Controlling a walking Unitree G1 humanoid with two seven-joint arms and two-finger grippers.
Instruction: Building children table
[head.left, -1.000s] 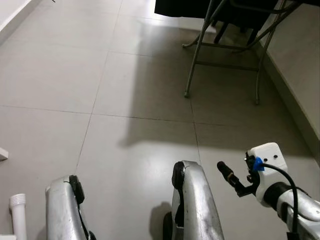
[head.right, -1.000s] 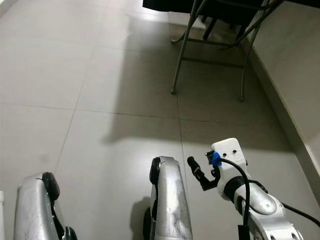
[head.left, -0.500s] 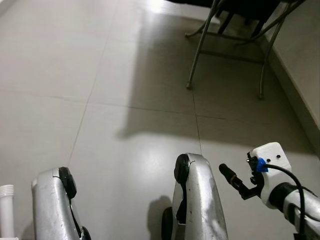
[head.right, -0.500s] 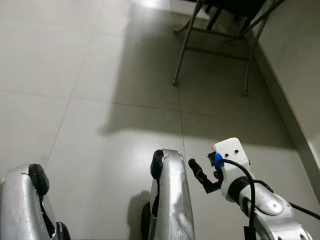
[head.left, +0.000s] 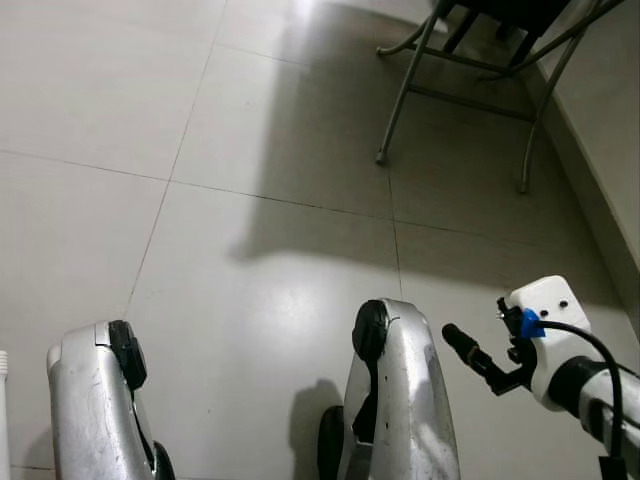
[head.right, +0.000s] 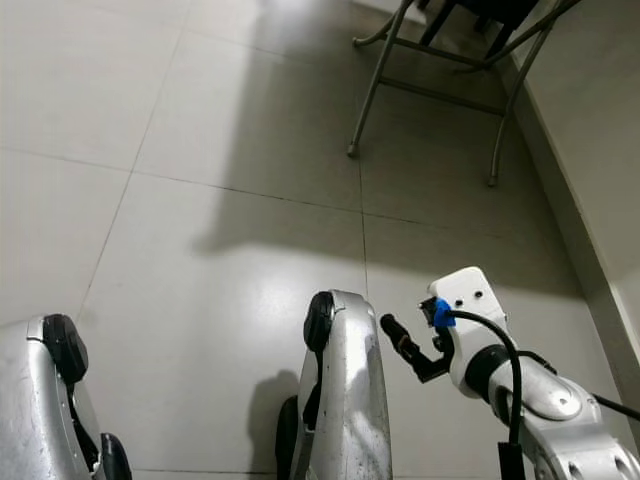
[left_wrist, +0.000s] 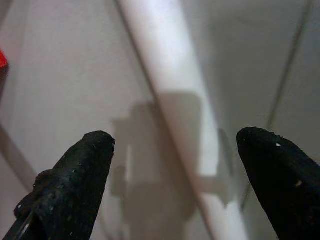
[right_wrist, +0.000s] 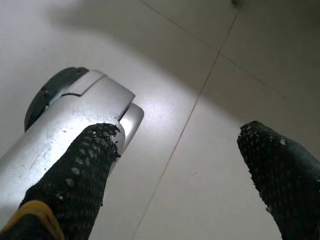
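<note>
We stand in a plain indoor room, most likely part of a home. Under us lies a floor of large pale glossy tiles with thin dark grout lines. At the far side a folding metal frame on thin grey legs carries something dark, next to a light wall that meets the tiles along a low skirting.

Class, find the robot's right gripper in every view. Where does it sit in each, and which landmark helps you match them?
Left eye view: right gripper, lower right.
Right eye view: lower right, nearer the centre.
Right wrist view: its black fingers stand wide open at both sides.
Left wrist view: left gripper above a white tube instead.
Shared landmark: the silver limb beside the right gripper.
</note>
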